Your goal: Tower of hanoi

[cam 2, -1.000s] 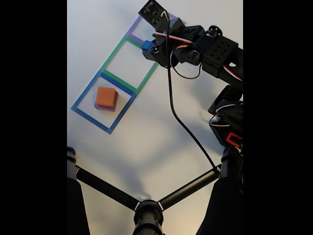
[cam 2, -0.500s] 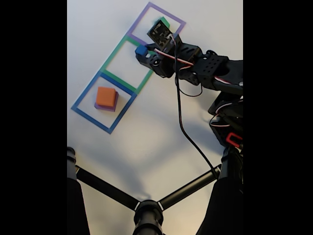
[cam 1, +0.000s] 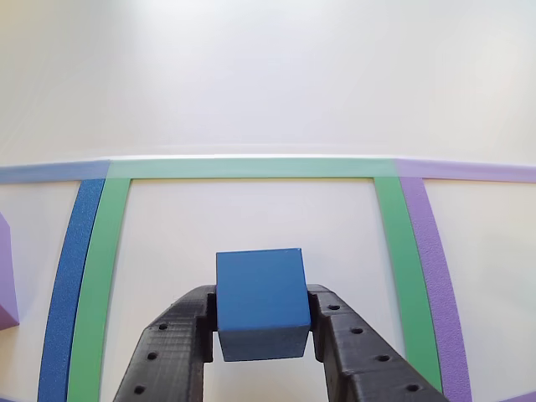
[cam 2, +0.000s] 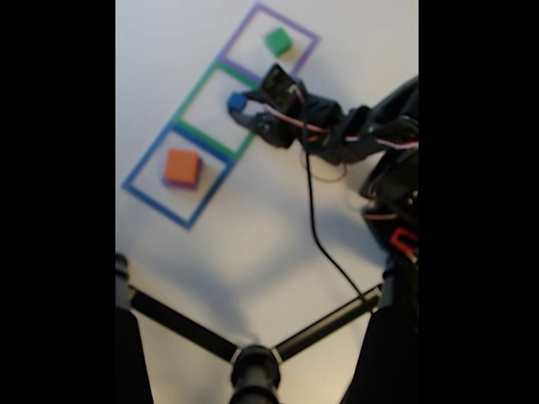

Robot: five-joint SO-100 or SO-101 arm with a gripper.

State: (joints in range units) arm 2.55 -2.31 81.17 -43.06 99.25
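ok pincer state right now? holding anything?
Pincer: shut on the blue cube, a finger on each side of it, over the green-bordered square.

Black arm (cam 2: pixel 354 135) reaching in from the right, gripper (cam 2: pixel 238 108) closed on a small blue cube (cam 2: pixel 237 101) over the green square outline (cam 2: pixel 215 109), green cube (cam 2: pixel 278 41) inside the purple outline (cam 2: pixel 269 42), orange block (cam 2: pixel 182 167) in the blue outline (cam 2: pixel 177 172), white table (cam 2: pixel 253 244), black tripod legs (cam 2: pixel 253 345) below.
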